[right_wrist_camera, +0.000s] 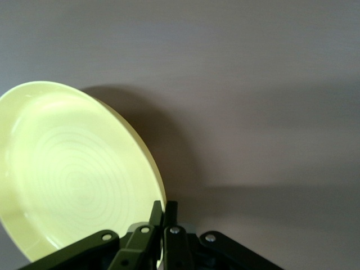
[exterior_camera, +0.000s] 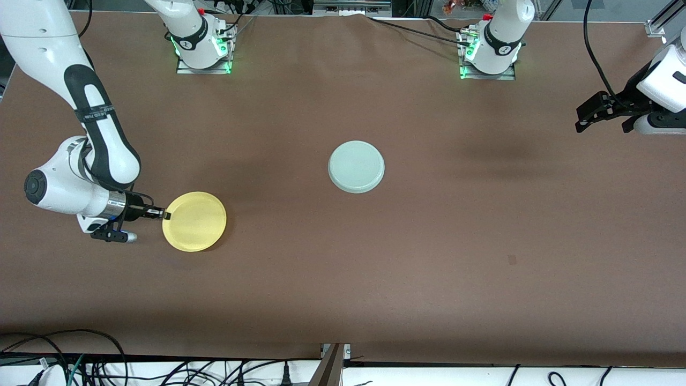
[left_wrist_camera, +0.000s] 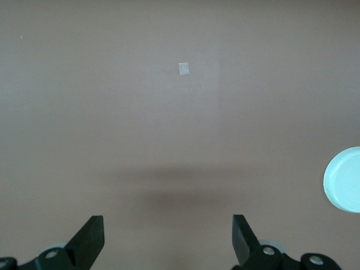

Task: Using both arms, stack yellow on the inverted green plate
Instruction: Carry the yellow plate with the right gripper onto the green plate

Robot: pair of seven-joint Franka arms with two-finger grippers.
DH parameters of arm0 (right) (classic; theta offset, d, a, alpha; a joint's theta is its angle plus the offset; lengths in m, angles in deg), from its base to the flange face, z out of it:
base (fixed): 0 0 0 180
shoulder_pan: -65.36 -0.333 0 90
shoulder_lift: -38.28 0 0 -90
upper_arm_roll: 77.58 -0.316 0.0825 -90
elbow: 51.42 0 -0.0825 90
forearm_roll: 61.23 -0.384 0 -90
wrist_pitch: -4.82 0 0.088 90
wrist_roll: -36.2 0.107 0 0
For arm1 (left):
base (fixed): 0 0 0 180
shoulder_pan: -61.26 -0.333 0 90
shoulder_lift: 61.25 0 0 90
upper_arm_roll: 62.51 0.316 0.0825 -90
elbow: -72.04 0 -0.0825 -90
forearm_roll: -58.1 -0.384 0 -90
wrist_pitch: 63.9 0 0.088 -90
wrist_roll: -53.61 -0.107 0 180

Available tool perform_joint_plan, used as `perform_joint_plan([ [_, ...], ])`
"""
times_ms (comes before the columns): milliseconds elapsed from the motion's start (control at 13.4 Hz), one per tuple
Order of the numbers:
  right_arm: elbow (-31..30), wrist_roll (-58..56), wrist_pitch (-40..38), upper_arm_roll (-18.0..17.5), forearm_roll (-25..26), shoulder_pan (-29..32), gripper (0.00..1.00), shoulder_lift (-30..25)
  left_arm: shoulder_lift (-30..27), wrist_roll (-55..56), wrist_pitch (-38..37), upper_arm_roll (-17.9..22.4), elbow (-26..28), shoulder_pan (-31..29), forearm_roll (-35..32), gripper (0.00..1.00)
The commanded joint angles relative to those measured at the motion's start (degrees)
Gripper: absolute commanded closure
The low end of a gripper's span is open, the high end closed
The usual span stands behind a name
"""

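The yellow plate (exterior_camera: pixel 195 221) is held by its rim in my right gripper (exterior_camera: pixel 165 215), a little above the table toward the right arm's end. In the right wrist view the plate (right_wrist_camera: pixel 73 174) is tilted and the fingers (right_wrist_camera: pixel 170 216) pinch its edge. The pale green plate (exterior_camera: pixel 356 166) lies upside down on the table near the middle; its edge shows in the left wrist view (left_wrist_camera: pixel 344 180). My left gripper (exterior_camera: pixel 584 119) is open and empty, up in the air over the left arm's end of the table, and waits; its view shows the spread gripper (left_wrist_camera: pixel 169 239) over bare table.
The brown table (exterior_camera: pixel 429 241) has a small pale mark (exterior_camera: pixel 512 260), seen also in the left wrist view (left_wrist_camera: pixel 183 68). Cables lie along the table's edge nearest the front camera (exterior_camera: pixel 161 370). The arm bases stand at the top edge.
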Motion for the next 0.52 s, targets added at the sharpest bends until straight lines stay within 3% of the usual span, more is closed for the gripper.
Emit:
perform_joint_plan([
  [0, -0.5, 0.2, -3.0, -4.8, -1.0, 0.4, 1.00, -3.1, -0.3, -0.8, -0.8, -0.2, -0.6, -0.1, 1.1, 0.00],
  [298, -0.5, 14.4, -4.1, -14.7, -0.8, -1.4, 1.00, -3.4, -0.3, -0.7, -0.9, -0.3, -0.6, 0.0, 1.1, 0.00],
  [446, -0.5, 22.4, 0.1, -14.7, -0.9, -8.2, 1.00, -3.1, -0.3, -0.7, -0.9, -0.3, -0.6, 0.1, 1.1, 0.00],
])
